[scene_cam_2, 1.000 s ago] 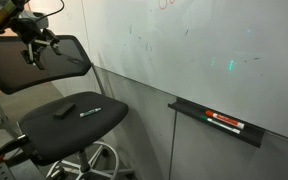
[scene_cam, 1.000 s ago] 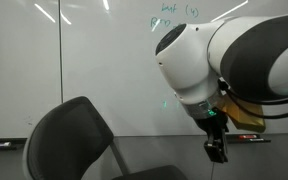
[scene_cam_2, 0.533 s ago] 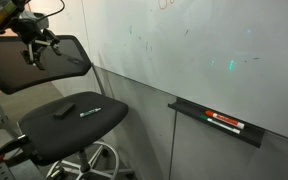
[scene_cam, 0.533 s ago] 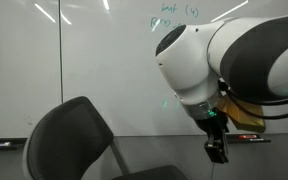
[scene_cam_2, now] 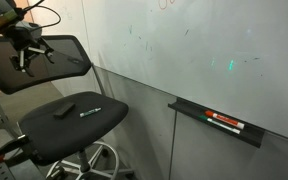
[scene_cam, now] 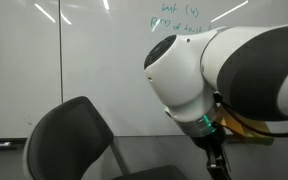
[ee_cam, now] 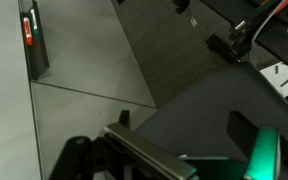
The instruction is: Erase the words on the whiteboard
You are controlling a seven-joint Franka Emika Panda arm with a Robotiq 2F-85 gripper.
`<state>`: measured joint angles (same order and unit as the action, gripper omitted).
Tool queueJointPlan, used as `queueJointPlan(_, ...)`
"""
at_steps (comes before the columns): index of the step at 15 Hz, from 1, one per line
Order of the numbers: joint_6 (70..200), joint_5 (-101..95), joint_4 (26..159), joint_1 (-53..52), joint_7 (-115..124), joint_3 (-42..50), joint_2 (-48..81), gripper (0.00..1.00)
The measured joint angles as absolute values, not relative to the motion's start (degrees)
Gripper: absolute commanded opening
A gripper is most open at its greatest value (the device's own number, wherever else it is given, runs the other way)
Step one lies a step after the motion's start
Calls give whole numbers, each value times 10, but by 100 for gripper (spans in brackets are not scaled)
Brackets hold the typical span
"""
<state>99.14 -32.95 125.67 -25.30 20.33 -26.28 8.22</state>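
Observation:
The whiteboard (scene_cam: 84,70) carries teal handwriting (scene_cam: 174,12) near its top; in an exterior view the whiteboard (scene_cam_2: 184,50) shows a bit of red writing (scene_cam_2: 166,3) at the top edge and faint marks. A dark eraser (scene_cam_2: 64,109) and a marker (scene_cam_2: 90,112) lie on the seat of a black chair (scene_cam_2: 69,125). My gripper (scene_cam_2: 26,57) hangs by the top of the chair's backrest, away from the board, and looks open and empty. It shows low in an exterior view (scene_cam: 216,162). In the wrist view my fingers (ee_cam: 181,125) stand apart over the dark seat.
A black tray (scene_cam_2: 216,122) under the board holds markers, red among them; it shows in the wrist view (ee_cam: 32,35). The chair backrest (scene_cam: 69,140) stands before the board. A cluttered table (ee_cam: 274,40) lies beyond the seat. My arm fills much of an exterior view (scene_cam: 234,80).
The arm has moved a little: the gripper has shifted slightly lower in both exterior views. The board, eraser and markers have not moved.

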Motion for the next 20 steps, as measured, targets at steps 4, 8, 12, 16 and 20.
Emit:
queueJointPlan(4,995,-321,1206,-274,111,-265,128,100)
queueJointPlan(8,994,-316,1130,-284,41,-261,189,100)
queueJointPlan(12,983,-293,1049,-287,2,-236,262,100)
queueJointPlan(16,971,-258,971,-286,-18,-199,333,100)
queueJointPlan(20,958,-215,912,-278,-35,-174,376,100)
